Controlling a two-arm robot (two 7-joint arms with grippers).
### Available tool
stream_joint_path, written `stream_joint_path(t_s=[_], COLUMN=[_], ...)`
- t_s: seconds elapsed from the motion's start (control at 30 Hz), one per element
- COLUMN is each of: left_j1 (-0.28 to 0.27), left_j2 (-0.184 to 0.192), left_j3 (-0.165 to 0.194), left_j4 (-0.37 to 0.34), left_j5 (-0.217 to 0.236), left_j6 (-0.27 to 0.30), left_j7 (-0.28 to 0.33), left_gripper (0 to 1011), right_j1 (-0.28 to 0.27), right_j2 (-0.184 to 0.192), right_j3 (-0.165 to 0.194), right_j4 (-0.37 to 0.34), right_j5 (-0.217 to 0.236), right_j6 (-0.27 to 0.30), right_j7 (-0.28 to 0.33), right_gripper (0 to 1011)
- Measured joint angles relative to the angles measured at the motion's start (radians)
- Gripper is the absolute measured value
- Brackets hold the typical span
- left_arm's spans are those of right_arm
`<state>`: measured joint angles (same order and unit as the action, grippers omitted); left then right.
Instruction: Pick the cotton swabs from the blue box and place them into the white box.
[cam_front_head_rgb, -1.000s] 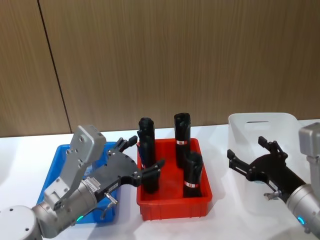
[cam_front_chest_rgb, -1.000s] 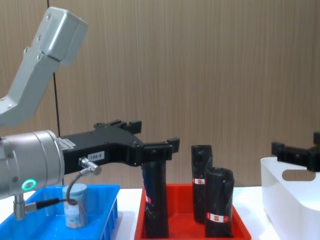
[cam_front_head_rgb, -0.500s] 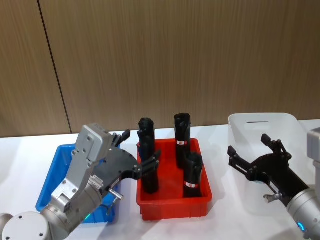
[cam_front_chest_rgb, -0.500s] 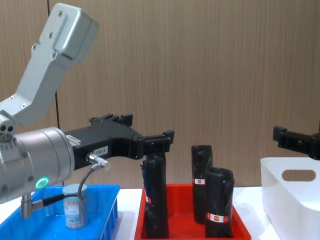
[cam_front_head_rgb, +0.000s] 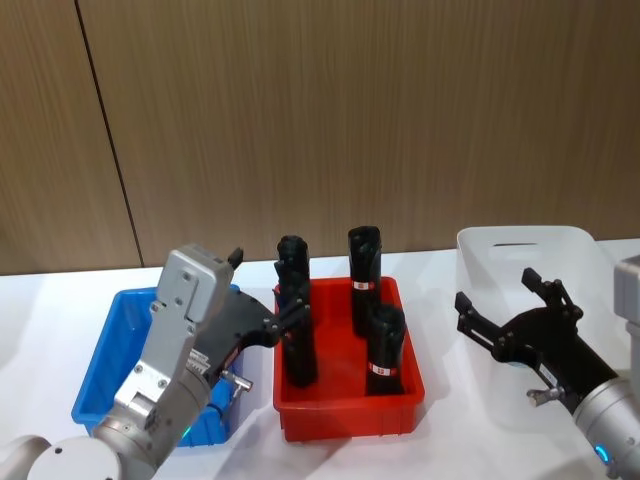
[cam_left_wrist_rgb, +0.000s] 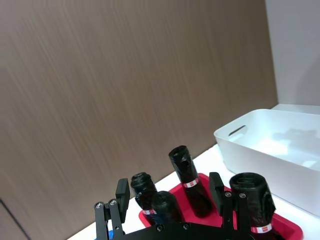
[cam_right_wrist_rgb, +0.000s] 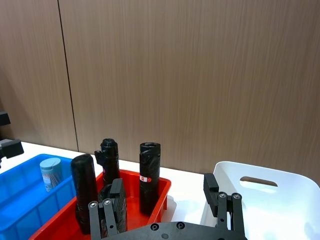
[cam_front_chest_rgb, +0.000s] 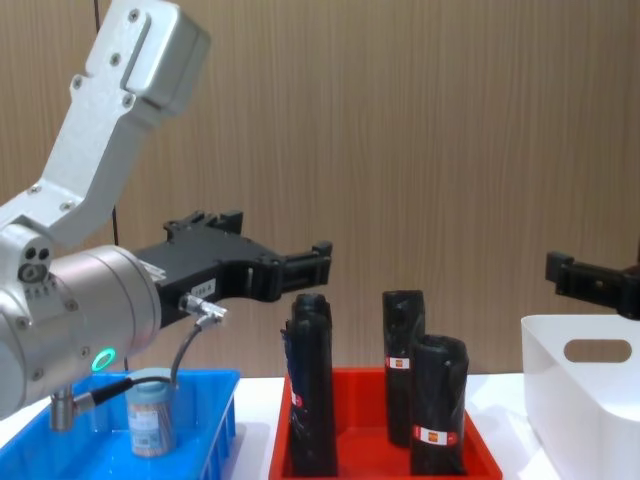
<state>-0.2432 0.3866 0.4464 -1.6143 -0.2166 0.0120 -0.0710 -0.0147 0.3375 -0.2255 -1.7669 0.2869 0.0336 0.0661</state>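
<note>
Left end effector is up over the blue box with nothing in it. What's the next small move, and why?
Probably lower the left end effector onto the cotton swabs. The jar stands upright in the blue box, below and behind the open fingers, which sit near the red tray. Draw back toward the jar first, keeping off the black rolls. The right end effector waits open by the white box.

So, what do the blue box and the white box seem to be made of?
The blue box looks like smooth, slightly glossy molded plastic: uniform bright color, thin walls, rolled rim. The white box also seems plastic, semi-matte, with rounded corners and a molded oval handle cut-out. Its walls may be slightly translucent, but that is hard to tell.
</note>
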Motion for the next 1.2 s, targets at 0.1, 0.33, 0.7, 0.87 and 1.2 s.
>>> stream_joint_path(t_s=[0.1,0.33,0.7,0.87,1.2], left_j1=[0.004,0.007,0.007,0.006,0.006], left_j2=[-0.003,-0.005,-0.005,-0.005,-0.004], left_j3=[0.005,0.008,0.009,0.008,0.008], left_j4=[-0.008,-0.013,-0.013,-0.013,-0.013], left_j5=[0.009,0.016,0.016,0.016,0.016], left_j6=[0.001,0.003,0.003,0.003,0.002], left_j7=[0.035,0.058,0.06,0.06,0.06], left_gripper=[1003,1003,1003,1003,1003], right_j1=[0.0,0.0,0.0,0.001,0.012], right_j2=[0.0,0.0,0.0,0.0,0.005], right_j3=[0.0,0.0,0.0,0.0,0.002], right_j4=[0.0,0.0,0.0,0.001,0.017], right_j5=[0.0,0.0,0.0,0.001,0.007], right_j6=[0.0,0.0,0.0,0.001,0.012], right_j7=[0.0,0.0,0.001,0.006,0.063], right_gripper=[1002,1002,1002,1002,1001])
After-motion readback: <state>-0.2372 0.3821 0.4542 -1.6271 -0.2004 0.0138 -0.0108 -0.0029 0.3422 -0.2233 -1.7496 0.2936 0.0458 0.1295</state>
